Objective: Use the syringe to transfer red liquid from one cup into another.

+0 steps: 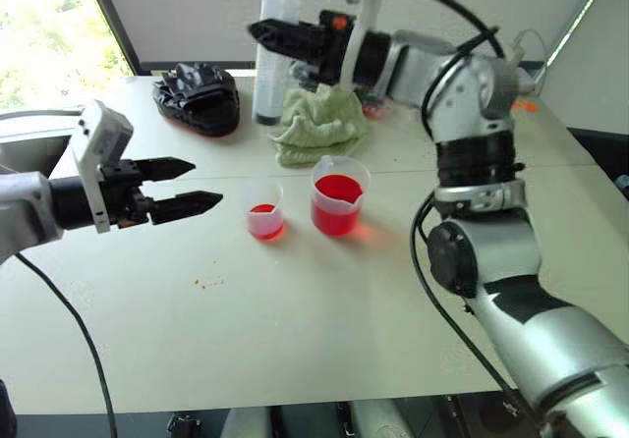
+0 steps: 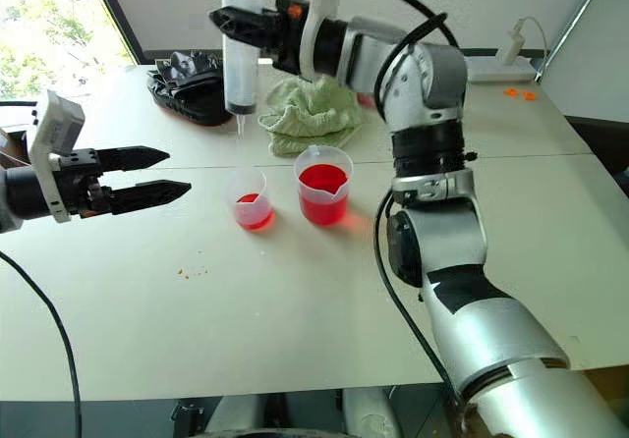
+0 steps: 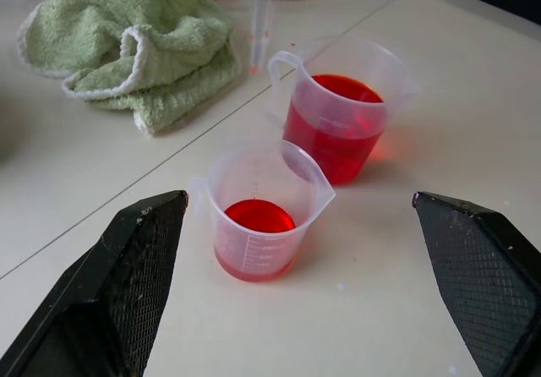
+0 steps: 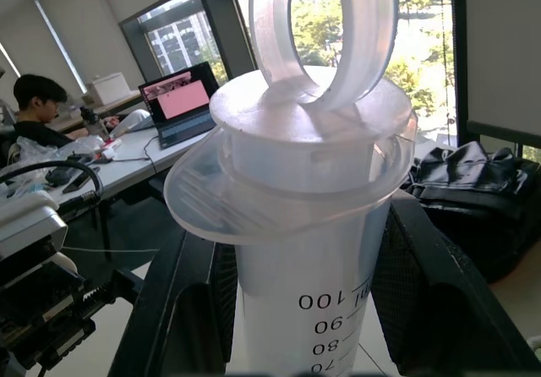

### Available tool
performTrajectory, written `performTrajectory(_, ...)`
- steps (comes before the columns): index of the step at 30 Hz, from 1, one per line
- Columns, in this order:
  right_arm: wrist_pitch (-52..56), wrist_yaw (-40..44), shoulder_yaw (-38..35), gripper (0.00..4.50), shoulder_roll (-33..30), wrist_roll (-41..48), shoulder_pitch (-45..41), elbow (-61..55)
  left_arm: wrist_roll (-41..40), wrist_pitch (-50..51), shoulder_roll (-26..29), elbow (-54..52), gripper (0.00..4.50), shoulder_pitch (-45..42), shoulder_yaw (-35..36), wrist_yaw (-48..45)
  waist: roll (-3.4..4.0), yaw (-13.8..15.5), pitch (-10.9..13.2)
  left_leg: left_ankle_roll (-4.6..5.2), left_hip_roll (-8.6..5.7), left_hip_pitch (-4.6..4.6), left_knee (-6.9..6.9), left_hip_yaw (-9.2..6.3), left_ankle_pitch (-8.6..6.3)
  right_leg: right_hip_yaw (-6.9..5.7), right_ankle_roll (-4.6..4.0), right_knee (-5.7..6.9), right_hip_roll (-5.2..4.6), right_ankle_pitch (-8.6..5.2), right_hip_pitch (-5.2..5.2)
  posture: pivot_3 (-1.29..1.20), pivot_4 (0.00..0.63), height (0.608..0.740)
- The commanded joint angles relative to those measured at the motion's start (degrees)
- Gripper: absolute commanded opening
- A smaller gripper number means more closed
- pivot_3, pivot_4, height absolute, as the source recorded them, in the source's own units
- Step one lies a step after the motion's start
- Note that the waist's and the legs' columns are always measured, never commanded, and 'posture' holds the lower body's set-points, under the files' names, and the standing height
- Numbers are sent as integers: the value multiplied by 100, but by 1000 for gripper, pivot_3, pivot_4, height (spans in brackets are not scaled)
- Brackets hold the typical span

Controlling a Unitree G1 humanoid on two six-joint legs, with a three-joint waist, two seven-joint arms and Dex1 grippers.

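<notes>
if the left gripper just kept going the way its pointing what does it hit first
Most likely the small cup: it sits centred between the open left gripper's fingers in the wrist view, with the larger beaker behind it. Height is hard to judge.

We can't see the top of the syringe [image 2: 241, 45] in either head view, since its thumb loop runs off the upper edge. From the left wrist its barrel is just a blur at the frame's top, with only the thin tip readable. In the right wrist view the barrel's lower part is cut off below the printed scale. The green towel [image 1: 316, 124] hides part of something red behind it, and we can't make out what. The specks on the table [image 1: 207, 282] are too small to identify.
</notes>
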Motion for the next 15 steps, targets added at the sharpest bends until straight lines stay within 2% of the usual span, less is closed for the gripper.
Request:
performTrajectory(1, 529, -30, -485, 1677, -583, 265, -413, 504, 50, -160, -44, -43, 4450, -120, -27, 10, 2, 13, 1, 0, -1, -1, 0, 0, 0, 1, 0, 0, -1, 0, 0, 0, 150, 740)
performTrajectory(9, 1570, 456, -311, 1677, -2156, -43, -788, 1823, 34, -271, -163, -87, 4450, -95, -139, -84, 3, 7, 2, 2, -2, -3, -10, 5, -1, 10, -1, -20, 1, 0, 0, 0, 150, 740)
performTrajectory(12, 1549, 557, -162, 1677, -2562, -329, -904, 2354, 11, -312, -203, -140, 4450, -92, -177, -142, 5, -2, 4, 0, 4, -8, -19, 21, 1, 19, -1, -74, 8, -1, 2, 0, 150, 740)
performTrajectory(15, 1274, 781, 407, 1677, -2846, -881, -736, 2610, -46, -323, -260, -159, 4450, -188, -244, -173, 8, 9, 6, -1, 8, -8, -19, 28, 1, 22, -1, -79, 10, -1, 2, 0, 150, 740)
